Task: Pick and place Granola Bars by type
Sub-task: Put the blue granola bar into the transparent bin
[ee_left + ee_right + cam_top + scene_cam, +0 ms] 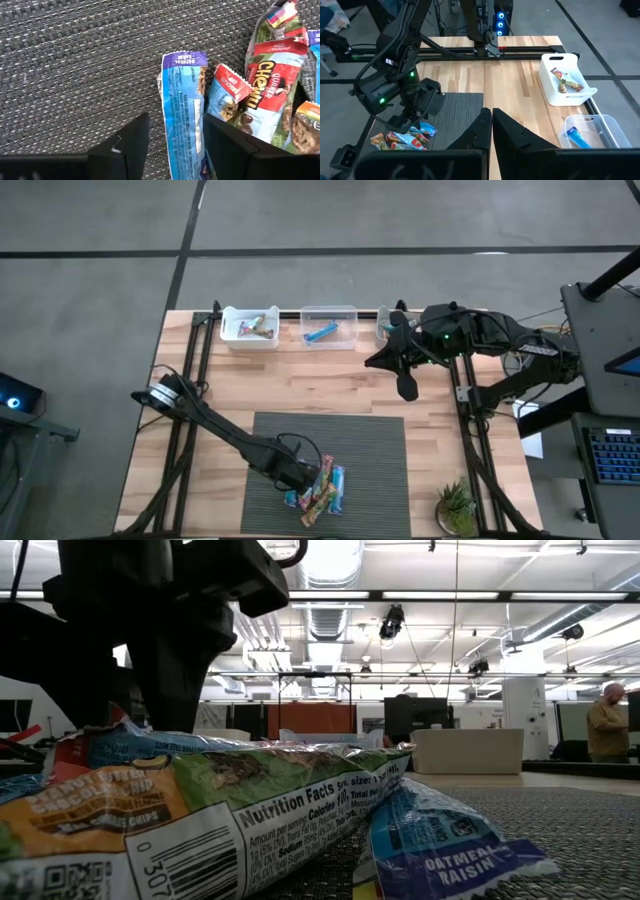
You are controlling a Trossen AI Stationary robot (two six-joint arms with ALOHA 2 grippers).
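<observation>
the left gripper (172, 142) is held open astride a blue oatmeal raisin bar (183, 110) on the grey mat (75, 60), nothing gripped; closing is called for next. the right gripper (491, 125) is parked, closed and empty, near the bins.

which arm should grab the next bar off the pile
Left. The left gripper is already down at the granola bar pile on the mat, open jaws straddling a blue oatmeal raisin bar. The right gripper is shut, up near the clear bin.
</observation>
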